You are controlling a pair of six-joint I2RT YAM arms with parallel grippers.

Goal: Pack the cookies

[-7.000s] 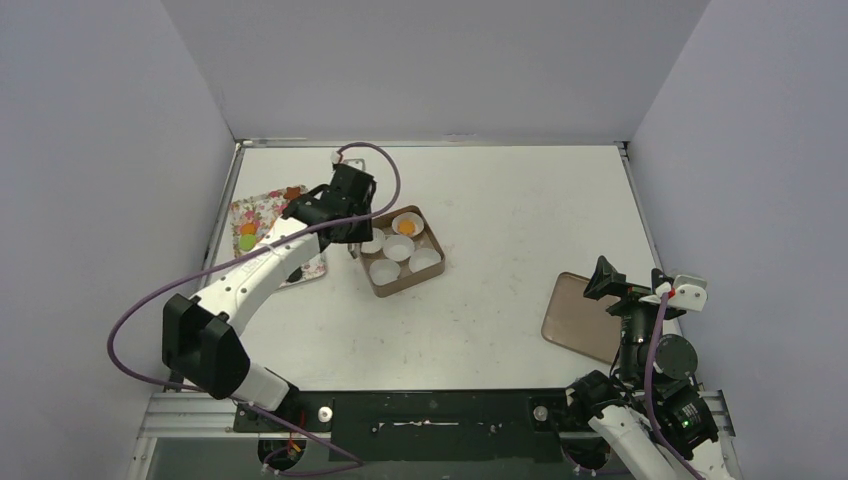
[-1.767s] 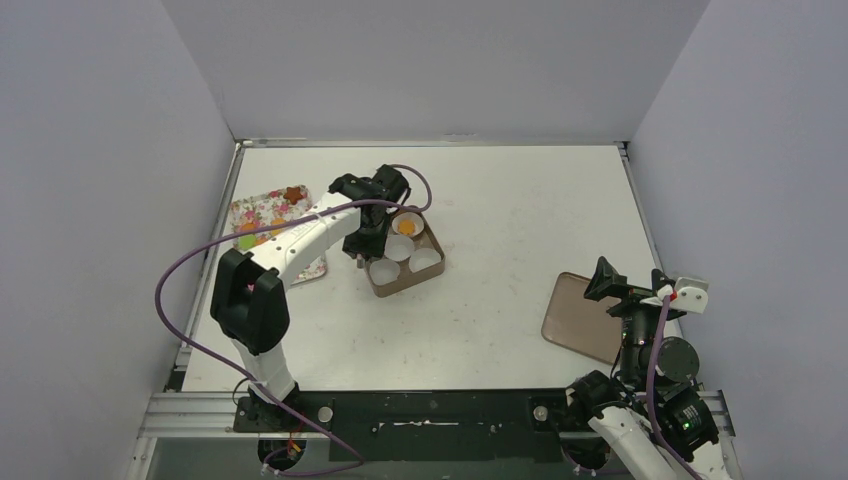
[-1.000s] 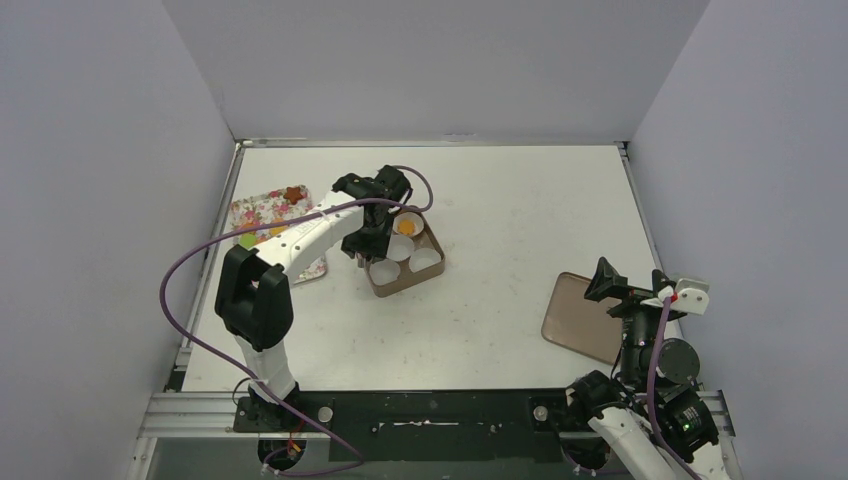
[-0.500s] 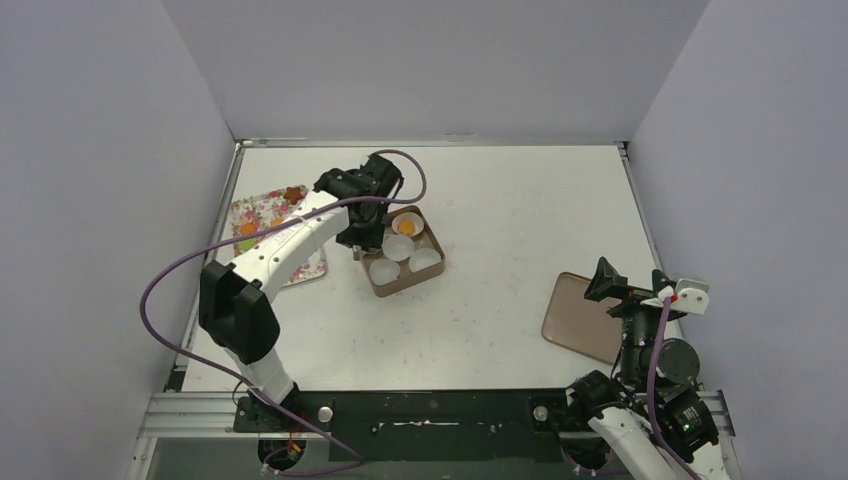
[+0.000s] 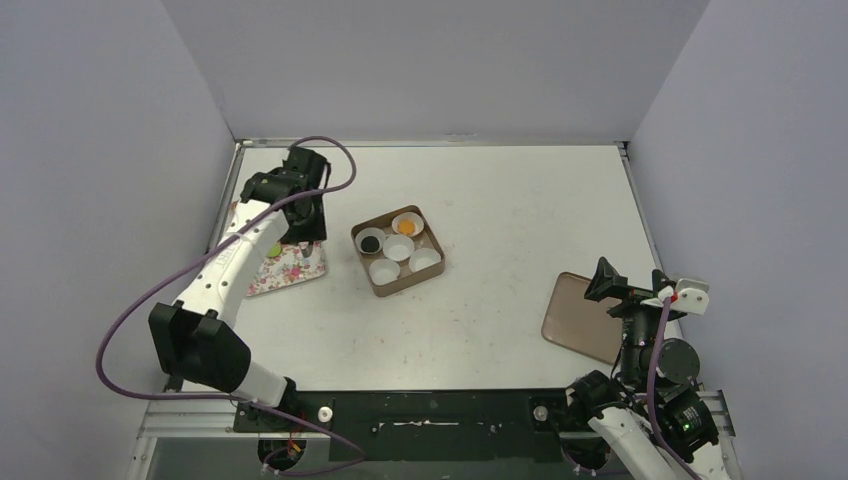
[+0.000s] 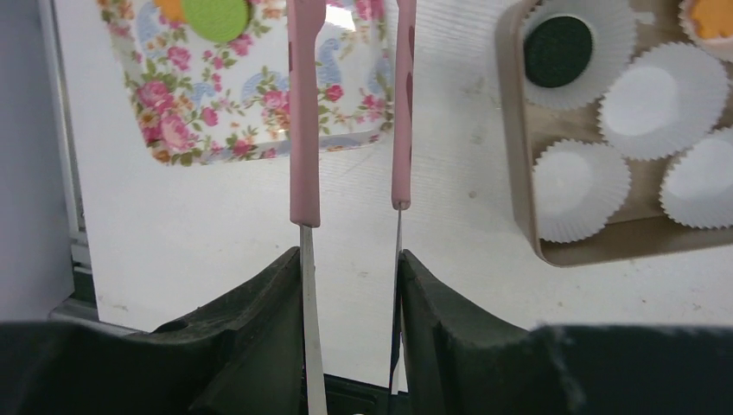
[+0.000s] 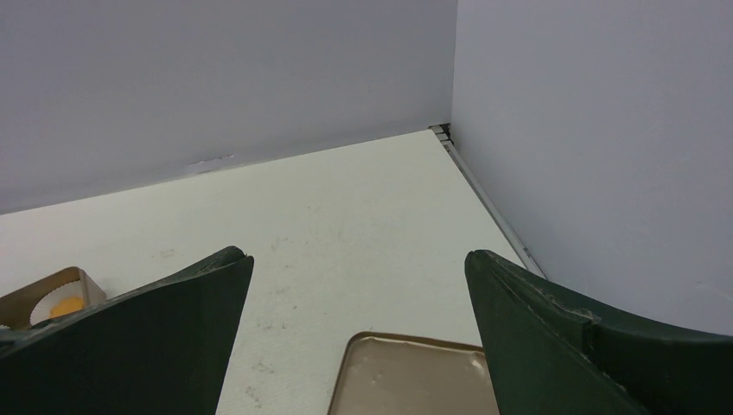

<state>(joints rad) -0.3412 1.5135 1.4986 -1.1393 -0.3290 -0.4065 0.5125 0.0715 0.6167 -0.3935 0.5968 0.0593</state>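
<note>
Nearest: right gripper (image 7: 359, 259) spread wide, empty, near-right of box (image 5: 392, 289). In box cups: dark cookie (image 5: 370, 240), orange cookie (image 5: 405, 226). Left of box: left gripper (image 6: 350, 258) clamped on tweezers (image 6: 304, 130), visible in wrist view only, tips parted; green cookie (image 6: 216, 13) lay on floral tray (image 6: 173, 121).

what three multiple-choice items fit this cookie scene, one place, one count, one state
1. The dark brown cookie lies: A on the floral tray; B on the bare table; C in a paper cup in the box.
2. How many paper cups are empty? A one; B three; C five.
3. The tweezers in the left tool are: A tips apart, holding nothing; B pinching a cookie; C lying on the table.
1 C, the left wrist view shows it inside a corner cup. 2 B, of five, only two are filled. 3 A, nothing sits between the pink tips.
</note>
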